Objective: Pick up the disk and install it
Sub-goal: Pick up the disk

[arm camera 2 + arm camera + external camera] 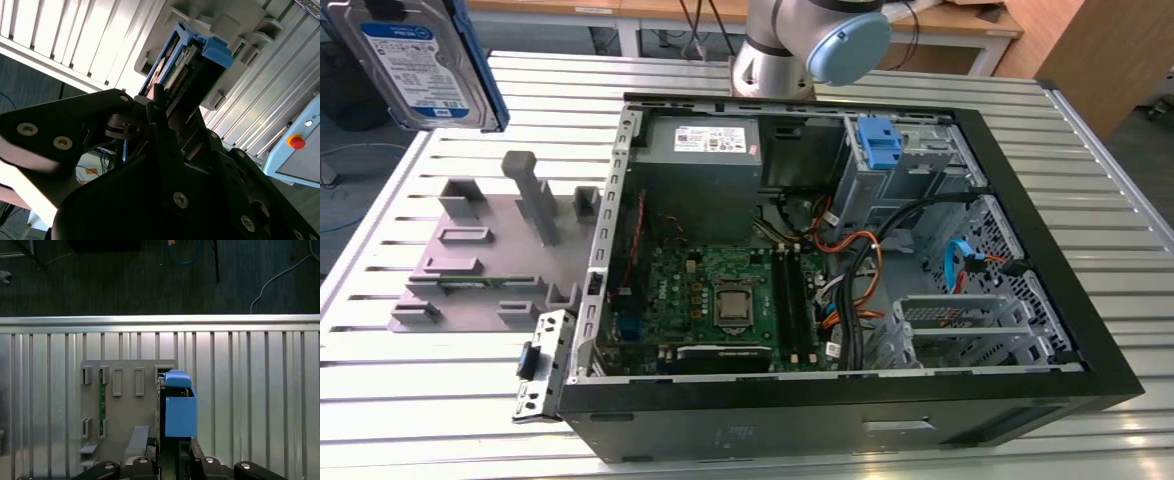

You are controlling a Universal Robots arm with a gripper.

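The disk [414, 60], a silver drive with a white-and-blue label in a blue carrier, hangs high in the air at the exterior view's upper left, above the table's edge. The first wrist view shows it edge-on, with its blue carrier [178, 407] sticking out past the gripper [172, 445]. In the second wrist view the black fingers [159, 107] are clamped on the disk [197, 57]. Beneath it lies the grey holding fixture [125, 405]. The gripper is shut on the disk.
An open computer case [1087, 330] lies on the slatted metal table [454, 400], with motherboard, cables, a power supply [707, 140], a lone blue bracket [881, 145] and a metal drive cage [961, 320]. The grey fixture [494, 250] stands to the case's left in the exterior view. The arm's base [787, 50] rises behind the case.
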